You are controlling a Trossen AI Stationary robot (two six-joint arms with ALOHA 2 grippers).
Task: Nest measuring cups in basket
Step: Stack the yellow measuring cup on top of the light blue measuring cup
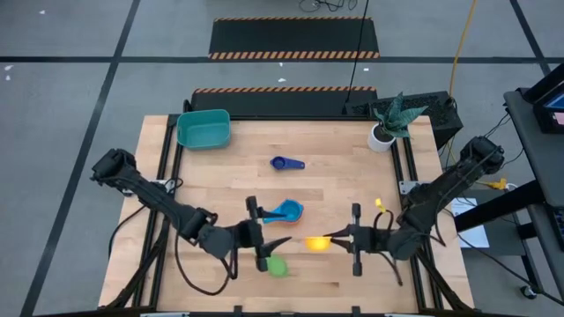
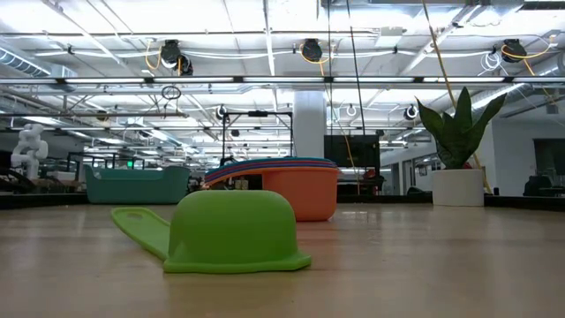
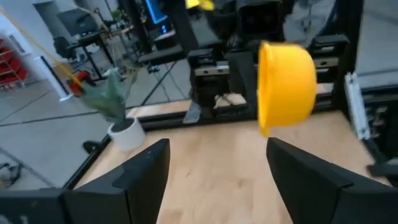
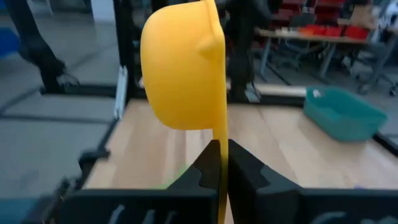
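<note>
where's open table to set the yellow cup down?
Bare wood on the table between the basket and the left arm, and between the dark blue cup and plant pot. Crowded near front centre: nested stack, green cup, yellow cup in the right hand, left hand.

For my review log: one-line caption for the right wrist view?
Right gripper shut on the yellow measuring cup's handle, above the table, teal basket beyond.

Yellow measuring cup (image 4: 183, 65): lifted clear of the table, tilted on edge. Green cup (image 2: 231, 231): upside down near the table's front edge. Nested stack (image 1: 286, 210), light blue over orange: mid-table. Dark blue cup (image 1: 286, 163): lying alone beyond the stack. Teal basket (image 1: 204, 129): at far-left corner, upright.
</note>
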